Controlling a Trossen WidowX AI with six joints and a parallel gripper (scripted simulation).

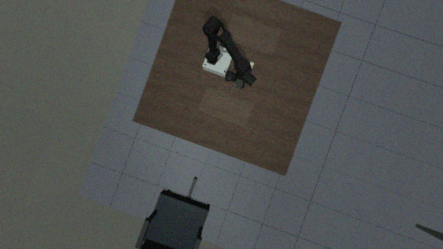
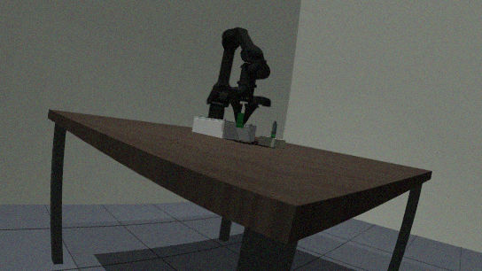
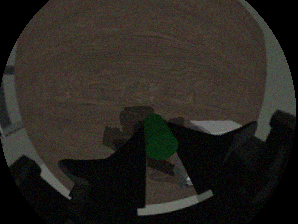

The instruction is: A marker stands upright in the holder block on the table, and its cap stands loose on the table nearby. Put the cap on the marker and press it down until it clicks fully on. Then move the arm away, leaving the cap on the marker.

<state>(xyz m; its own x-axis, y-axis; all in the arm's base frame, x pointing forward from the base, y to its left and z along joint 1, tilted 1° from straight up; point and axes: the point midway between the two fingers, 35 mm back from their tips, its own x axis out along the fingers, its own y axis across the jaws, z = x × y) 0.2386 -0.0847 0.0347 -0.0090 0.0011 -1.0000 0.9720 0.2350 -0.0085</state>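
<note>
Holding green cap point(image 2: 240, 120) point(image 3: 160, 137) in pincer point(image 2: 240, 120) point(image 3: 154, 128), fingers partly closed, snug on its sides. Marker point(image 2: 274, 129) upright in holder block point(image 2: 268, 142) on counter point(image 2: 213, 164). Cap probably light, stiff, maybe slick; I'd keep mid-barrel grip, mouth unobstructed, squeeze moderate.

From up here I see a brown wooden table point(image 1: 183, 102) set askew on pale tiles, its nearest corner toward five o'clock. The black arm point(image 1: 232, 45) bends over a white box point(image 1: 217, 65) toward twelve o'clock, reaching down toward five. A dark chair point(image 1: 177, 221) stands off the table toward seven o'clock, well apart from the arm.
</note>
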